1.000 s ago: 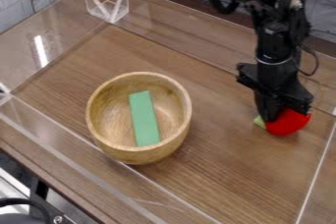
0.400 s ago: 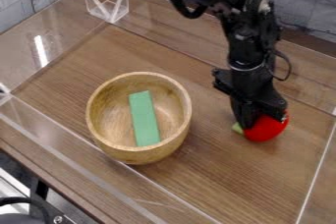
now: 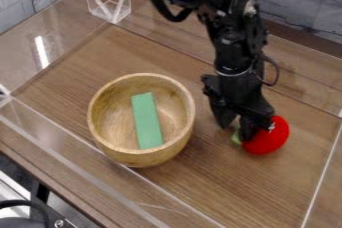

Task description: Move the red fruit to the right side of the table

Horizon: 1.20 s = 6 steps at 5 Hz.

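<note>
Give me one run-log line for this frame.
gripper: low, beside red fruit | red fruit: on table, right of bowl | green block: in bowl

There's just 1 cam view. The cam is up high and looks down at the brown table (image 3: 80, 64) on a slant, not str. down. It's near enough that the bowl (image 3: 142, 120) looks big, left of the middle of the pic. The robot arm (image 3: 214, 12) comes in from the top of the pic, w/ its low end right of the middle. A bit of the room shows in the top left corner, so the cam sees past the table edge too.
</note>
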Motion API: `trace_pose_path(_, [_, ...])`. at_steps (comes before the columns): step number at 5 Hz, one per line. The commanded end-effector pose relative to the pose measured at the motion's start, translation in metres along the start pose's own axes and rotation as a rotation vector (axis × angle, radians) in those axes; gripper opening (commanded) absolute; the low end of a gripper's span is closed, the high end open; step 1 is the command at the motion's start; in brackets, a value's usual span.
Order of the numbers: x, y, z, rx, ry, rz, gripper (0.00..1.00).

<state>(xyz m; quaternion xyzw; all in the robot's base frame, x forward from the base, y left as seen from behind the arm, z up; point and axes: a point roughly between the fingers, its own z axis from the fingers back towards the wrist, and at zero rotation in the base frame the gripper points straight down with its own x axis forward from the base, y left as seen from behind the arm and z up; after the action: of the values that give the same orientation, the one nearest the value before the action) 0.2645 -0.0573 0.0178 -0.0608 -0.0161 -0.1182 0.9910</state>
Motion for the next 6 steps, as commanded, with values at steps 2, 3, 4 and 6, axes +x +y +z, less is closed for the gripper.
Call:
trace_pose_path(2, [-0.013, 0.007, 0.017, -0.017, 0.018, -0.101, 1.00])
trace_pose_path(3, [-0.011, -0.002, 0.028, -0.021, -0.003, -0.031, 1.00])
trace_pose_path(4, [-0.010, -0.011, 0.033, -0.027, -0.014, 0.029, 1.00])
trace_pose_path(6, [-0.007, -0.014, 0.059, -0.033, -0.022, 0.102, 1.00])
